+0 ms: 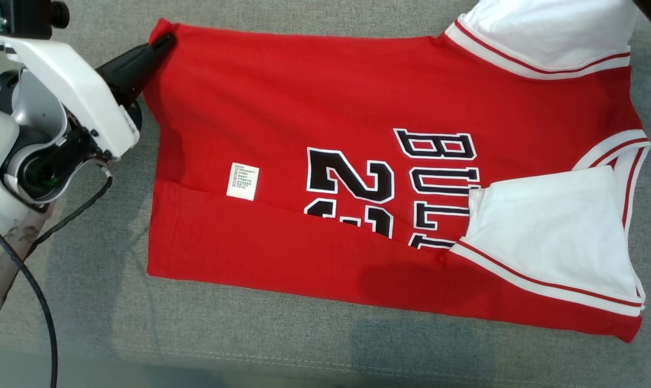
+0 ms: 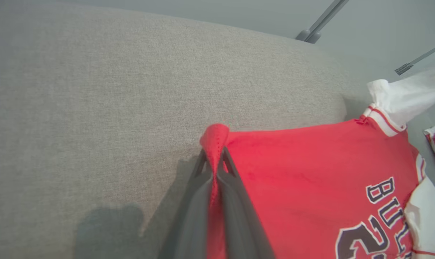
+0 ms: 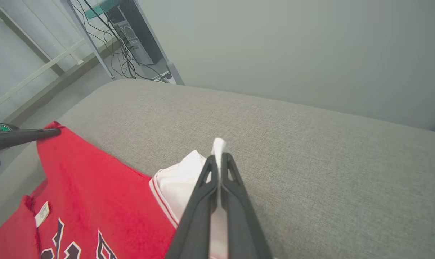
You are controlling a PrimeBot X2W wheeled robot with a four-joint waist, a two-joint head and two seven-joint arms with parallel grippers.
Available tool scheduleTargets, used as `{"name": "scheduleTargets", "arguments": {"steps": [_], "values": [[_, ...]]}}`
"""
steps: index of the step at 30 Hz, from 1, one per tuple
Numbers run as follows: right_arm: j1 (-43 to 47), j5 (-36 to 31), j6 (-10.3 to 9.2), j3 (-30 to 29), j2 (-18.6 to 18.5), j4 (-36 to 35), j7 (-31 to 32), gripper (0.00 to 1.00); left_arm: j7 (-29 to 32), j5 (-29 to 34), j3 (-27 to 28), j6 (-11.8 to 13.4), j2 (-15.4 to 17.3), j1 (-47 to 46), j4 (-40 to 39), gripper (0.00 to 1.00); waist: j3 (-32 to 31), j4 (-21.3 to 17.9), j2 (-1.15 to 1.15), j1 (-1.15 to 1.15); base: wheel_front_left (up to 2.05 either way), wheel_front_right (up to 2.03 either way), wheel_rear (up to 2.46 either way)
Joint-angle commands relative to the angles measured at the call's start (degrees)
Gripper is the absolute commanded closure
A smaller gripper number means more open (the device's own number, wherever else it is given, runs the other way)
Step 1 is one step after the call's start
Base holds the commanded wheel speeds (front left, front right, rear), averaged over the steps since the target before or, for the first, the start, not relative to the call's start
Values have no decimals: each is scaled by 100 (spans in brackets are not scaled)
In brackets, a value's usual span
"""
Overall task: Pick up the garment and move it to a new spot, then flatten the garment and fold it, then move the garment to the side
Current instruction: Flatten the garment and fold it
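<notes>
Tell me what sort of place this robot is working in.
Likely an indoor lab or test room: a computer tower with loose cables stands on the floor beyond the grey upholstered cushion bearing the red jersey.

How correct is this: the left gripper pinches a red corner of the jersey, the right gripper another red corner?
One error: the right wrist view shows the right gripper pinching the white sleeve of the jersey. The left gripper does pinch a red corner.

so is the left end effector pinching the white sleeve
No, in the left wrist view the left end effector is shut on a red corner of the garment, not on white cloth.
</notes>
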Motion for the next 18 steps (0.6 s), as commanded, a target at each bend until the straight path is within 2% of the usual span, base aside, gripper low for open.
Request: {"name": "scheduleTargets", "arguments": {"steps": [1, 10, 18], "values": [[369, 202, 1, -39, -301, -355, -149, 100, 56, -108, 226, -40, 407, 12, -144, 100, -10, -22, 0, 0, 0, 0, 0], [1202, 897, 1, 2, -1121, -1791, -697, 100, 212, -431, 310, -28, 746, 367, -381, 100, -93, -228, 0, 0, 0, 0, 0], [2137, 1196, 1, 290, -1498, -2766, -1293, 100, 124, -615, 433, 154, 1051, 802, -602, 100, -220, -500, 0, 0, 0, 0, 0]]}}
